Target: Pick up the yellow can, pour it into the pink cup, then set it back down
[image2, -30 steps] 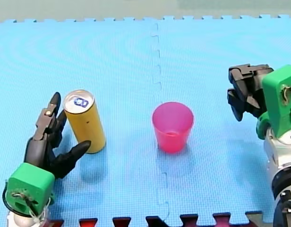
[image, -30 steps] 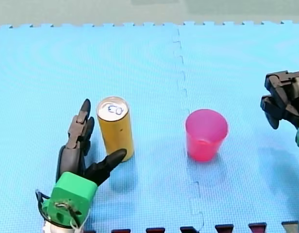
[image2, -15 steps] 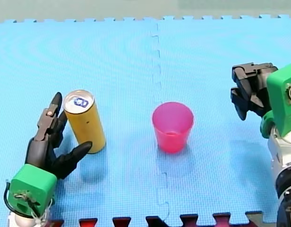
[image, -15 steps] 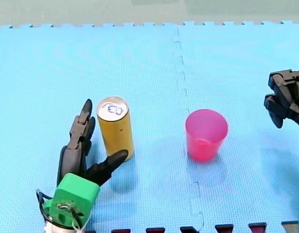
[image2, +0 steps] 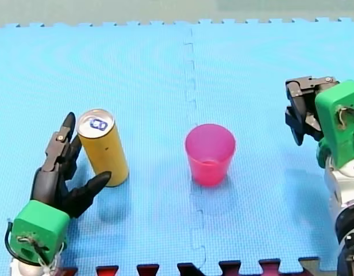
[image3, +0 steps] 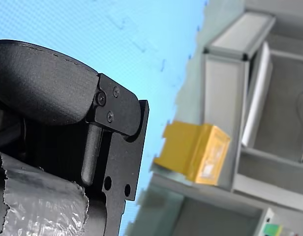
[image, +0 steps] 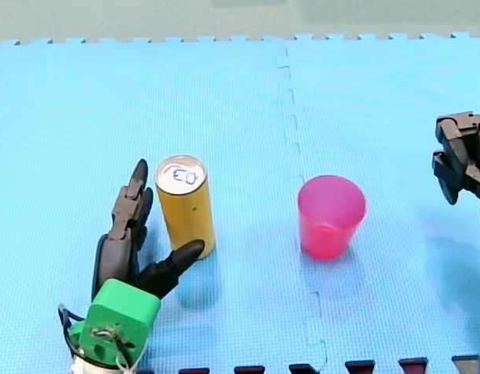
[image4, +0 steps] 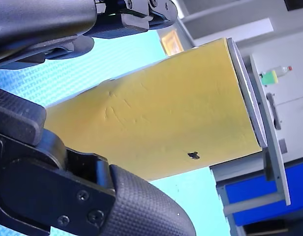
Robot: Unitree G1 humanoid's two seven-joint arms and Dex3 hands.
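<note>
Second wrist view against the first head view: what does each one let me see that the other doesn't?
Wrist view's extras: a grey cabinet and a bottle beyond the mat. Head view's extras: the pink cup, the can's lid with blue writing, and the right hand, shut, near the mat's right side. Shared: the can, upright on the blue mat, with the open left hand flanking it.
</note>
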